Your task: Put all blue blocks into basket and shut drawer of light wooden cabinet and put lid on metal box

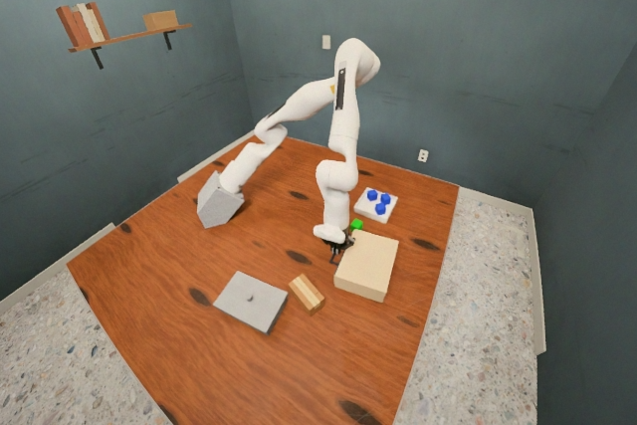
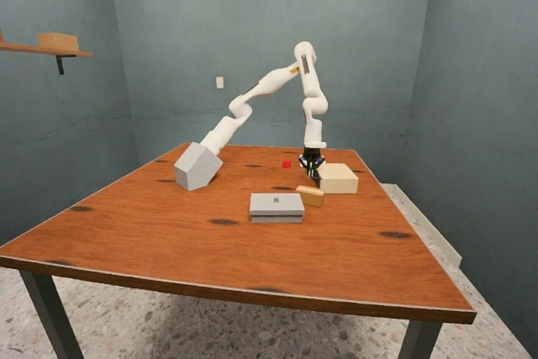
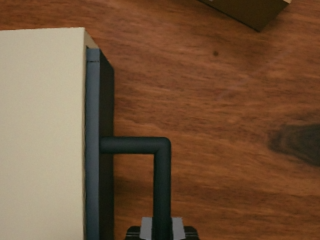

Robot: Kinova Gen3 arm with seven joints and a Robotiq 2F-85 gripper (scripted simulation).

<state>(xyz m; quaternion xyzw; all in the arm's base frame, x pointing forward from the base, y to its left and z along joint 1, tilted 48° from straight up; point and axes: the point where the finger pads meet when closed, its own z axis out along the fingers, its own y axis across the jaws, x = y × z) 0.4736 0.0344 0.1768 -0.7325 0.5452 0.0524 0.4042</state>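
Even, soft light; top and exterior views bright, wrist view dimmer; slight blur throughout.

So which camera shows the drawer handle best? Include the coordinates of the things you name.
The wrist view: it shows the handle (image 1: pixel 333 259) (image 3: pixel 162 187) bent out from the drawer front (image 3: pixel 93 150), gripped at the bottom edge. Top shows only a bit of it; in exterior I can't pick it out.

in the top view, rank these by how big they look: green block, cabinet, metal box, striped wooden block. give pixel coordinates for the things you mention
Largest to smallest in the top view:
1. Light wooden cabinet (image 1: pixel 367 262) (image 2: pixel 338 181) (image 3: pixel 42 135) and metal box (image 1: pixel 252 299) (image 2: pixel 276 207): too alike to rank
2. Striped wooden block (image 1: pixel 307 294) (image 2: pixel 310 196) (image 3: pixel 250 11)
3. Green block (image 1: pixel 356 225)
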